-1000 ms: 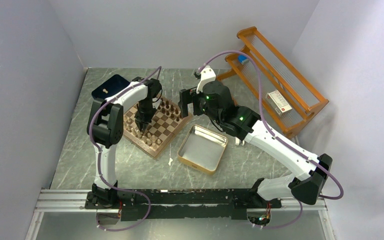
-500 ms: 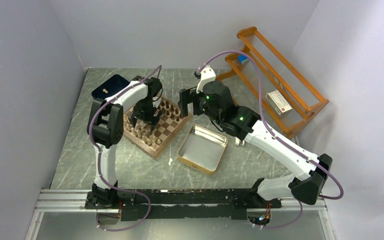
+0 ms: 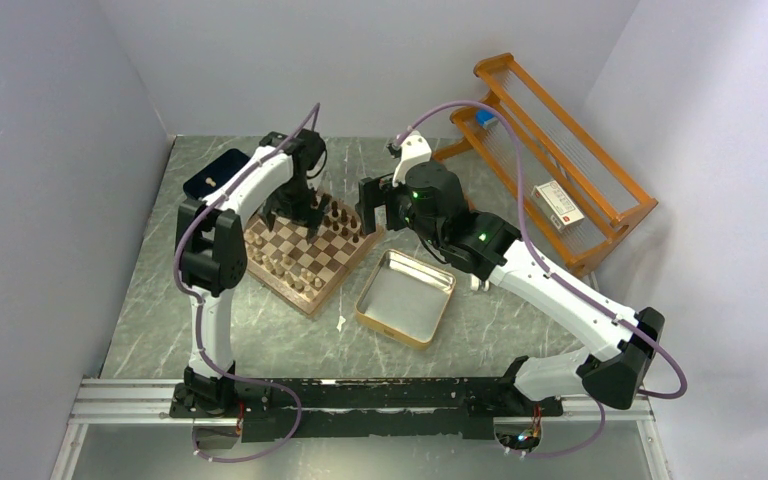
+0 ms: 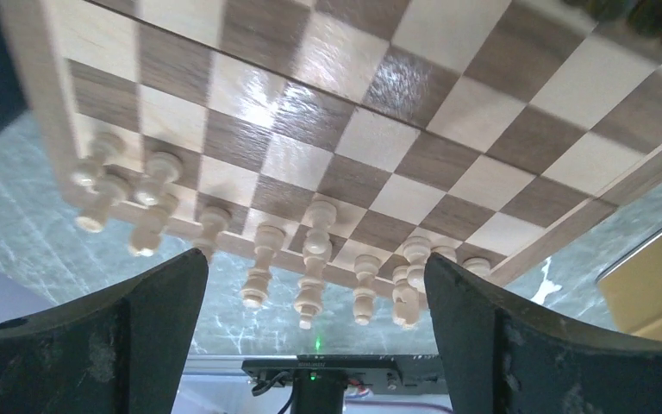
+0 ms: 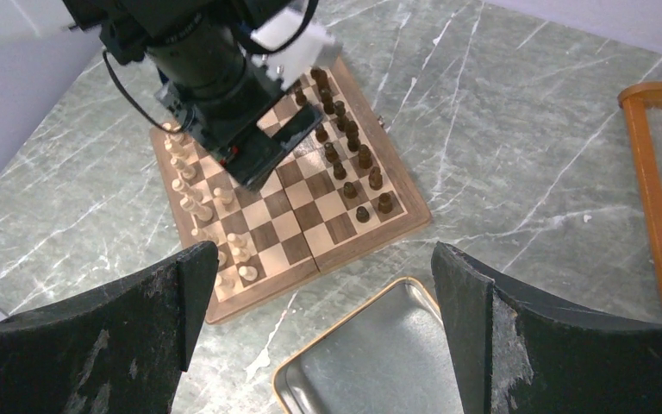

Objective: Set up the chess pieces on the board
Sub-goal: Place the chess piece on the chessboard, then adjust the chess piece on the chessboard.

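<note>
Risen off the chess pieces [image 4: 364, 276], left pincer [image 4: 315, 263] hangs spread, empty, above the board [image 4: 448, 164]; right pincer [image 5: 323, 250] likewise spread.

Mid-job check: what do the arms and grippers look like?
The left arm and right arm have white shells, black joints and a looping purple cable each. Green lights glow on the right arm. The left gripper and right gripper are black, with broad, scuffed fingers.

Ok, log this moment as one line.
left gripper: open, empty, over chessboard | right gripper: open, empty | pale chessmen, dark chessmen: opposite sides
</note>
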`<state>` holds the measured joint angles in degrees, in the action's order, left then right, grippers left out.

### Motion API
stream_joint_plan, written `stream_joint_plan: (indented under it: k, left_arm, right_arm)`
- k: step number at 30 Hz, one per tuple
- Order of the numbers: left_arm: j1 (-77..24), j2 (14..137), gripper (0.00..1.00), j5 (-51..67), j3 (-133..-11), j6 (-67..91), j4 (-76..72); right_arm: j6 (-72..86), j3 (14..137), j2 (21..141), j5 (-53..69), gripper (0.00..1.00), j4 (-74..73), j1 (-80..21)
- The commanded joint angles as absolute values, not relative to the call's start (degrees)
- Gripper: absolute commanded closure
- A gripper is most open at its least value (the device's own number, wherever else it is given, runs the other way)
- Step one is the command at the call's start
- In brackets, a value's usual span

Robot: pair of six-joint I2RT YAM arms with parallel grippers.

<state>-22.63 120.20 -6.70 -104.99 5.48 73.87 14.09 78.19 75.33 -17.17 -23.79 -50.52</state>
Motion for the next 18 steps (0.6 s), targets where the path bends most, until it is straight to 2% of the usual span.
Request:
stream_joint_plan:
  k: [1,7,10,12,14,16,18]
  left_arm:
    - [-23.3,118.0,0.00,-12.8,-113.6,9.4,73.7]
    - [-21.8,112.0,0.00,-18.5,-118.1,14.1,65.8]
    - [-16.9,104.3,0.00,-8.9,-111.5,16.6,57.1]
    - [-12.1,98.1,0.00,-1.5,-103.9,18.6,49.0]
    - [-6.2,95.8,0.00,7.1,-99.9,20.8,47.1]
    - [-4.1,94.4,0.02,10.2,-96.0,21.2,47.7]
    - [-4.0,91.6,0.22,12.8,-90.7,21.0,45.8]
  right_arm:
    - [14.8,78.9,76.1,-16.0,0.00,-22.4,-50.3]
    - [17.6,84.0,80.4,-9.4,0.00,-24.7,-50.3]
    - [19.0,88.5,85.0,-4.6,0.02,-28.2,-50.3]
    - [20.0,89.5,87.1,-2.0,0.10,-28.4,-50.3]
    - [21.2,88.8,88.5,-0.6,0.19,-27.2,-50.4]
    - [21.7,88.3,90.3,-0.3,0.30,-26.9,-50.4]
    - [22.1,88.5,93.0,1.2,0.39,-27.5,-50.7]
